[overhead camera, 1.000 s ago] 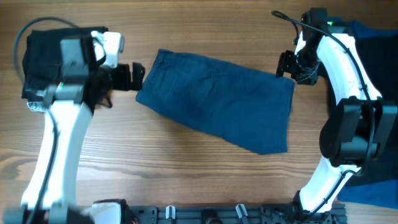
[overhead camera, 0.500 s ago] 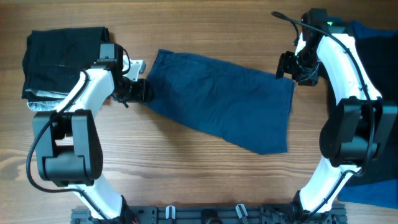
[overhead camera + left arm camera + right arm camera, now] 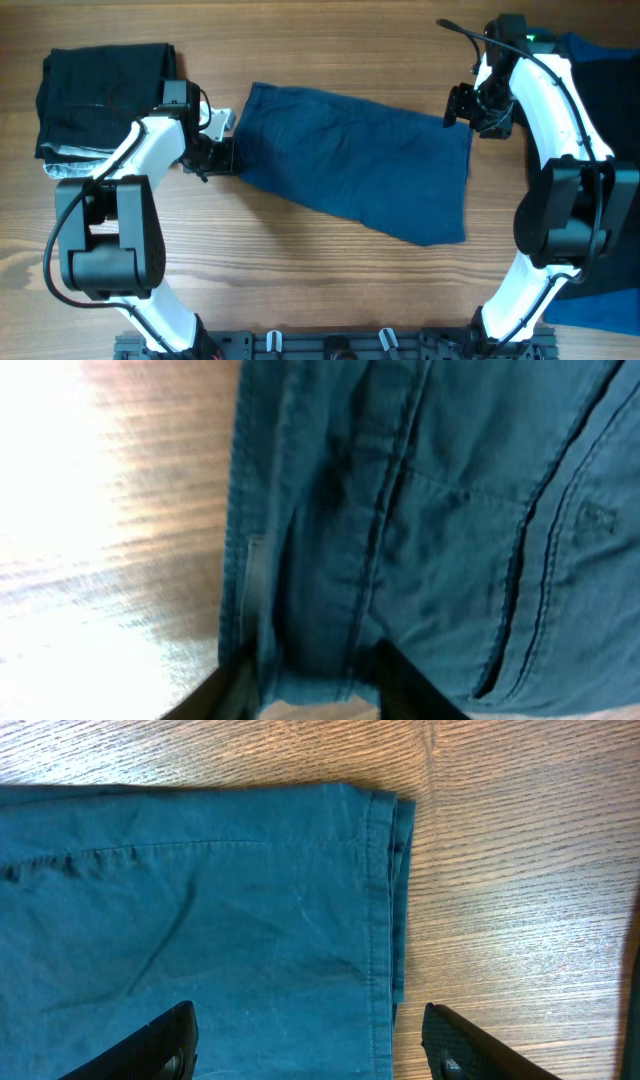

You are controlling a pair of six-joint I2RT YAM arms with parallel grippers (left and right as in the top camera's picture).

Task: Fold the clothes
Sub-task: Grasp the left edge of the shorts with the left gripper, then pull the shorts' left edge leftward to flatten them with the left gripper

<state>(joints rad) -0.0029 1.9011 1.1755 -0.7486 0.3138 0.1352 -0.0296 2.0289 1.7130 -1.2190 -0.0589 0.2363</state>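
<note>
The wooden counter [image 3: 300, 290] fills the overhead view, with one robot arm at each side. One dark navy pair of shorts [image 3: 350, 165] lies flat in the middle of the frame. Its long axis runs from the upper left down toward the lower right, at a slight tilt, and the stitched waistband end points left.

One folded black garment [image 3: 100, 90] sits in the upper left corner, and a sliver of light grey cloth [image 3: 62, 171] shows under its lower edge. One heap of blue cloth [image 3: 605, 65] lies along the right edge, partly behind the right arm.

The left end effector [image 3: 226, 153] is at the left end of the shorts. In the left wrist view its fingers [image 3: 235, 690] stand on either side of the waistband edge, drawn part-way in. I cannot tell whether they actually pinch the cloth.

The right end effector [image 3: 462, 106] sits at the upper right corner of the shorts. In the right wrist view its fingers [image 3: 170, 1040] are spread wide above the cloth's corner and grip nothing.
</note>
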